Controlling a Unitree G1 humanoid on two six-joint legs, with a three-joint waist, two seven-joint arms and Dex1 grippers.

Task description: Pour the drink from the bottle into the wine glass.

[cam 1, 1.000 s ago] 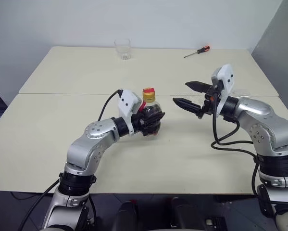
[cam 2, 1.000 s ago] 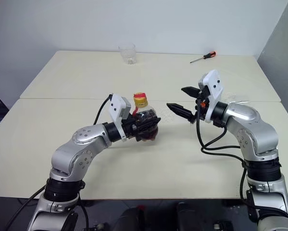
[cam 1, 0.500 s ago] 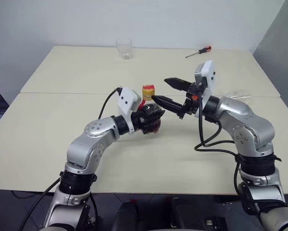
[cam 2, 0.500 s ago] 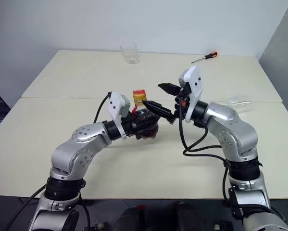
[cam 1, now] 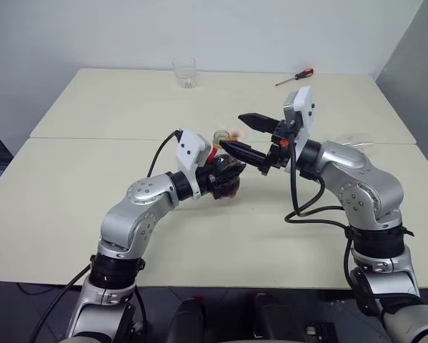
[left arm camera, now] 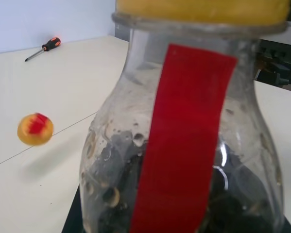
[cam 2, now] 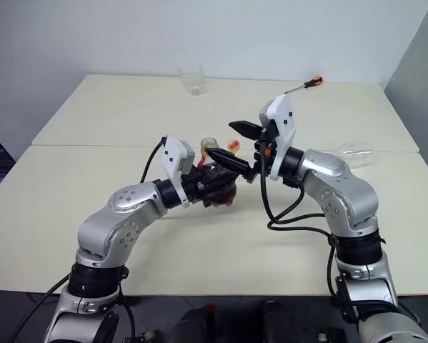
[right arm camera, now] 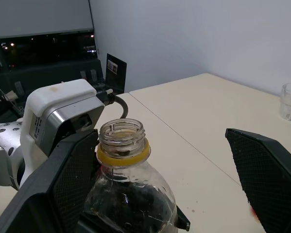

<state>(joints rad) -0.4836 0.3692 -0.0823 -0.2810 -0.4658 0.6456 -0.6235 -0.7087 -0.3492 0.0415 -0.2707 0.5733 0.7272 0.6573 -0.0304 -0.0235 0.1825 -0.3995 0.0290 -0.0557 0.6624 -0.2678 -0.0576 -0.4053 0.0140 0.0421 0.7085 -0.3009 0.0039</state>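
Right wrist view, uncapped bottle (right arm camera: 123, 194) between wide right fingers (right arm camera: 262, 170), left fingers (cam 1: 224, 174) gripping it

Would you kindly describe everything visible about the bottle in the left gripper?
The bottle is small, squat and rounded, of clear plastic, with a red strip down its neck and a yellow ring under the threaded mouth. It stands upright, uncapped, with dark liquid in its lower part. The left gripper is shut around its body, holding it above the table. The right gripper is open, one finger on each side of the neck. The yellow cap is off, beside it.
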